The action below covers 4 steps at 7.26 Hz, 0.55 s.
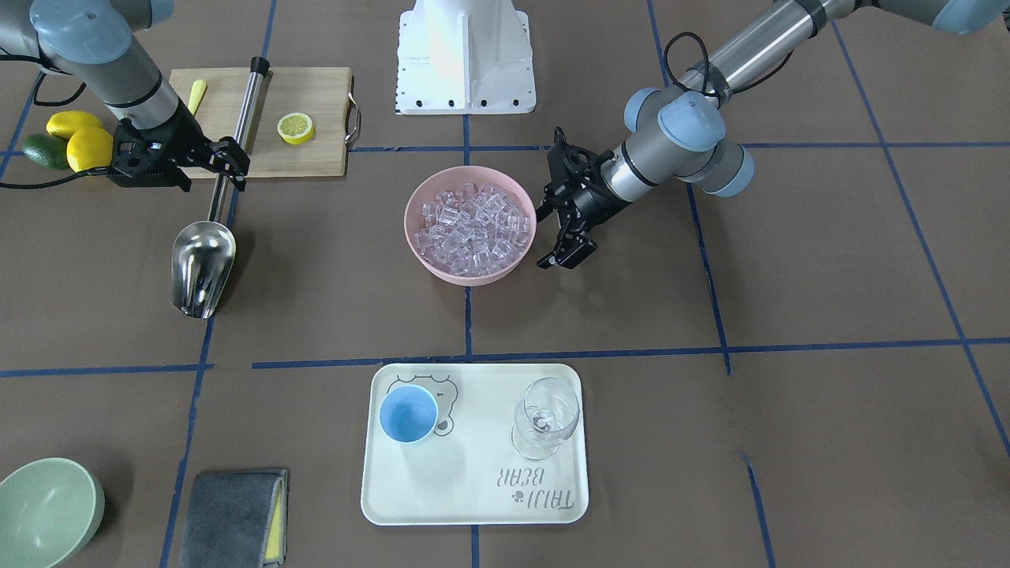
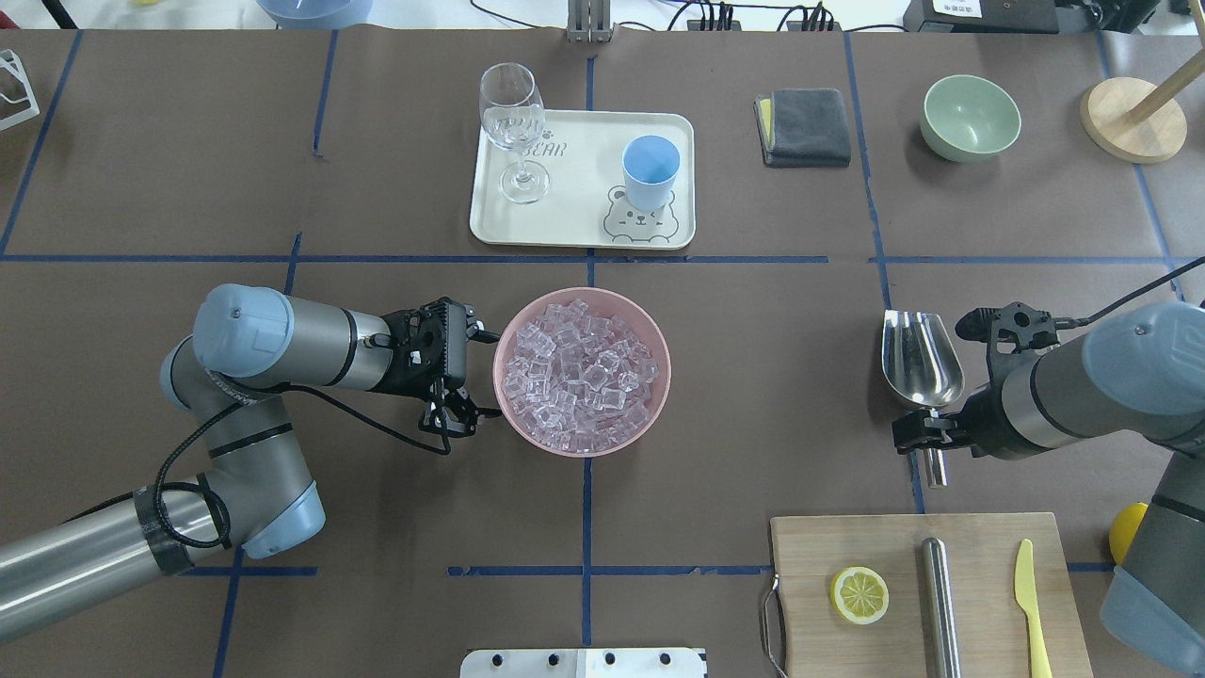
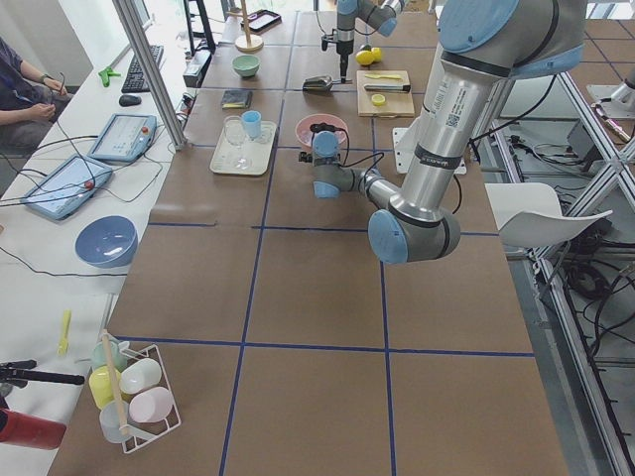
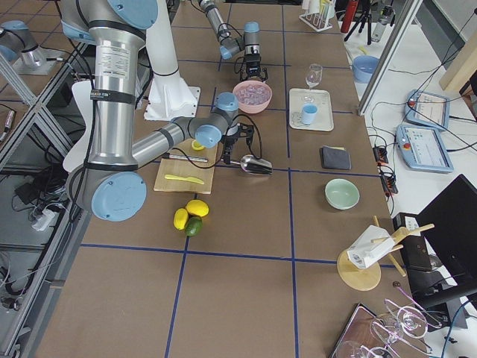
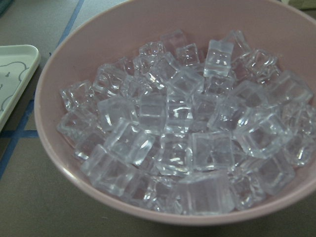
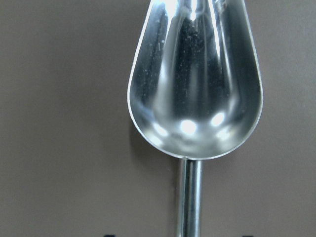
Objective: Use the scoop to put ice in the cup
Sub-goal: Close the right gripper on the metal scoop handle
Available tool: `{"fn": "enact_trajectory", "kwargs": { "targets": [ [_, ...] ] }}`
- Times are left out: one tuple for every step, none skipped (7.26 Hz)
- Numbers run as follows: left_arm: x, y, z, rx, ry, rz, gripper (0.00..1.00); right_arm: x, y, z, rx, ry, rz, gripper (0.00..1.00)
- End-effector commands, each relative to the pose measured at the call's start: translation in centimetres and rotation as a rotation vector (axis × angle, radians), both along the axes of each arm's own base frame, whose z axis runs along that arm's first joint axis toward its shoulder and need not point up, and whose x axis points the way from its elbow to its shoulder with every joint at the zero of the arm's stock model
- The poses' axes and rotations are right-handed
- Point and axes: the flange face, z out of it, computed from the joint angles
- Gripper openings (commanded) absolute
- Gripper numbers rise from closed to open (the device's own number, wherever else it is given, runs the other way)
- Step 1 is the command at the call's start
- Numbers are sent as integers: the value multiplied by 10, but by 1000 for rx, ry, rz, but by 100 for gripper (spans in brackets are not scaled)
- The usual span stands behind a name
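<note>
The shiny stainless-steel scoop with the thin straight handle [image 2: 921, 358] lies flat on the table [image 2: 753, 377] on the robot's right side. Its trough-shaped blade points away from the robot and its handle runs back toward it. The right hand [image 2: 927, 438] sits low over that handle just behind the blade, fingers spread wide to either side of the bar. The wrist view shows the handle centred between them with gaps on both sides, so nothing is gripped yet. Closing across the handle, at right angles to its long axis, looks like the step in hand.

The small clear cubes of ice [image 2: 579, 372] fill the round pink bowl [image 2: 650, 325] mid-table, well apart from the scoop toward the robot's left. The small light-blue cup [image 2: 650, 169] stands on the cream tray [image 2: 574, 217] beyond the bowl. The left hand [image 2: 457, 419] hangs just beside the bowl's left side, fingers apart and empty — the right arm is plainly the nearer one to the scoop.
</note>
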Motion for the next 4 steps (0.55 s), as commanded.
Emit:
{"fn": "enact_trajectory", "kwargs": {
  "targets": [
    [1, 1, -1, 1, 2, 2, 100, -10, 8, 6, -9, 14, -15, 70],
    [0, 1, -1, 2, 3, 2, 100, -12, 10, 9, -12, 21, -20, 67],
    [0, 1, 0, 1, 2, 2, 100, -14, 11, 13, -16, 27, -25, 66],
    [0, 1, -1, 3, 4, 0, 100, -15, 12, 14, -17, 29, -28, 63]
  ]
}}
